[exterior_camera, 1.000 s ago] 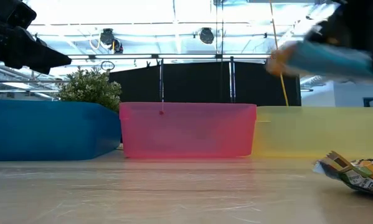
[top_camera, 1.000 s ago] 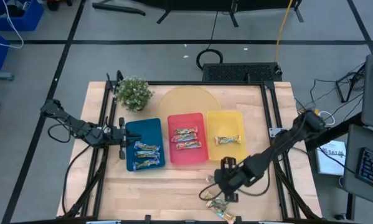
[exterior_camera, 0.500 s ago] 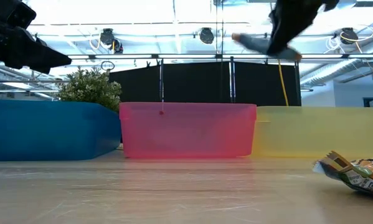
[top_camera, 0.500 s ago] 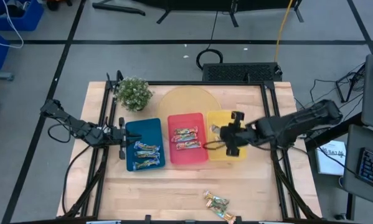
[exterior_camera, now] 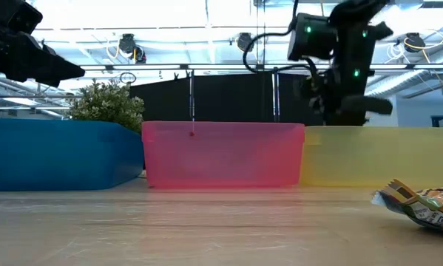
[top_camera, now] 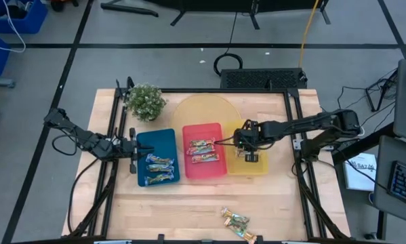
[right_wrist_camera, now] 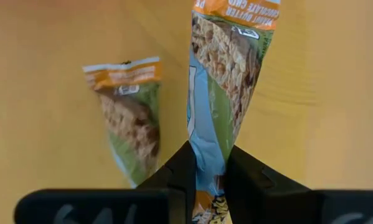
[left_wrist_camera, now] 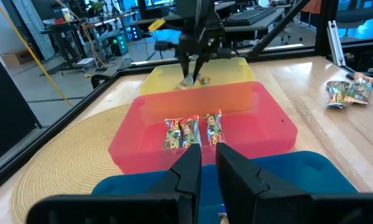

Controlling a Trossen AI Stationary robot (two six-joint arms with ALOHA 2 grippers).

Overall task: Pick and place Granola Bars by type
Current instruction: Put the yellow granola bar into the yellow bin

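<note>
My right gripper hangs over the yellow tray, pointing steeply down, shut on an orange-green granola bar. Another bar of that type lies flat on the yellow tray's floor beside it. The red tray holds three multicoloured bars. The blue tray holds three blue-silver bars. Two loose bars lie on the table near its front edge. My left gripper waits at the blue tray's left rim, slightly open and holding nothing. My right gripper pinches one end of the orange-green bar between its two fingers, coming from above and pointing steeply down. The bar runs on along the fingers' line and hangs below them inside the yellow tray. Whether its lower end touches the tray floor, I cannot tell.
A potted plant stands at the far left corner. A round woven mat lies behind the trays. The three trays sit side by side in mid-table, with bare wood between them and the front edge.
My right gripper has gone from the loose bars near the table's front edge toward the far edge, ending over the yellow tray, carrying the orange-green bar clear of the table. It has turned about and tipped to point more steeply down. My left gripper has kept still.
</note>
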